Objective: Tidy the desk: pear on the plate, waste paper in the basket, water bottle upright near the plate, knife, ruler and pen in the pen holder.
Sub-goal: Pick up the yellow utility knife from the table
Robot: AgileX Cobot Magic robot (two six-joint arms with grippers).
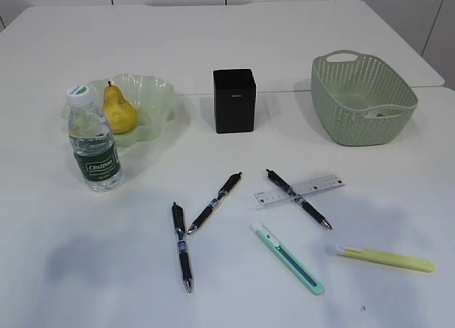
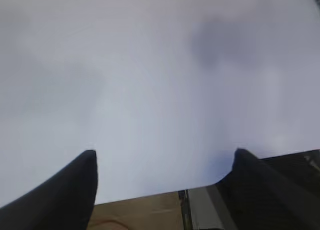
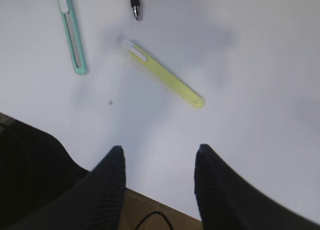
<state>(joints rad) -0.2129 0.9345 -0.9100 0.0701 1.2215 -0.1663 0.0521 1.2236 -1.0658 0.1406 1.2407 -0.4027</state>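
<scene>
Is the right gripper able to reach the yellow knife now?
Probably yes: the right gripper hangs partly open above bare desk, and the yellow knife lies just ahead with nothing between them.

Exterior view: bright, even, diffuse light on the desk (image 1: 227, 299); soft grey shadow patches at 7 and 5 o'clock; focus sharp throughout. Left wrist view: soft, hazy, faint shadow smudge at 1 o'clock. Right wrist view: mild blur; yellow knife (image 3: 165, 75) casts a faint shadow toward 10 o'clock.

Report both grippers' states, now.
Left gripper: open, holding nothing, above the bare white tabletop.
Right gripper: partly open and closing, holding nothing, hovering near the slim yellow plastic utility knife.
</scene>
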